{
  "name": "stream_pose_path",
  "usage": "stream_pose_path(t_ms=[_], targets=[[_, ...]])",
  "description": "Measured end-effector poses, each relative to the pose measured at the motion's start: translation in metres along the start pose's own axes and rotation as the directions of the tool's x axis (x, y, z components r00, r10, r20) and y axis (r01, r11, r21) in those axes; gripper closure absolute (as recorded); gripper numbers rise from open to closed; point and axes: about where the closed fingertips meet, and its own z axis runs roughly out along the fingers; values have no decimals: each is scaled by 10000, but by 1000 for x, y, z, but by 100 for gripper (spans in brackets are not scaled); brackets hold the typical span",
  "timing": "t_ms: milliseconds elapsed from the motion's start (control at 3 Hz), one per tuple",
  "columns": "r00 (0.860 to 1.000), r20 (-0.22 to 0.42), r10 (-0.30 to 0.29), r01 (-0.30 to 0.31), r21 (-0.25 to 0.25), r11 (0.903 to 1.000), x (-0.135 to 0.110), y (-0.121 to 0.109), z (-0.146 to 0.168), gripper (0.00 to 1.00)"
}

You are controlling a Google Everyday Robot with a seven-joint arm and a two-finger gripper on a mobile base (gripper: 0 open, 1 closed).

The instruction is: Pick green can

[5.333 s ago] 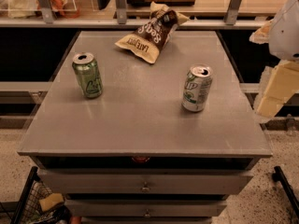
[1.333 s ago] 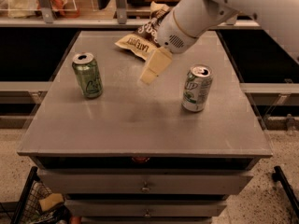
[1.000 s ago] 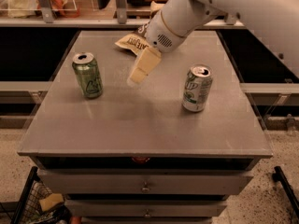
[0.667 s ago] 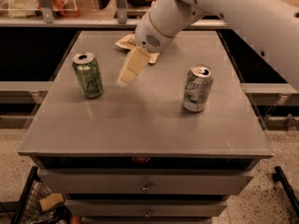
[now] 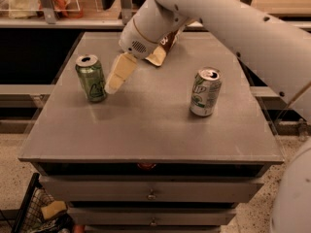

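The green can (image 5: 91,78) stands upright on the left part of the grey table (image 5: 146,125); it is green all over with a pale design and a silver top. My gripper (image 5: 114,83) hangs from the white arm, its cream tip just right of the can and close to its side. I cannot see contact between them. The arm reaches in from the upper right across the table.
A silver-white can with a green logo (image 5: 205,91) stands upright at the right of the table. A brown snack bag (image 5: 163,50) lies at the back, partly hidden by the arm. Drawers sit under the table front. A wire basket (image 5: 34,212) is at the lower left.
The arm has swung in from the right, over the table, and moved left and down towards the green can. Both cans and the bag have stayed in place.
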Motion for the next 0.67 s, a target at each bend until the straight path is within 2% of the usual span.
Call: stream_pose_path(t_ms=[667], targets=[[9916,828,-998,1053,-645,9923,-36,12,31,0]])
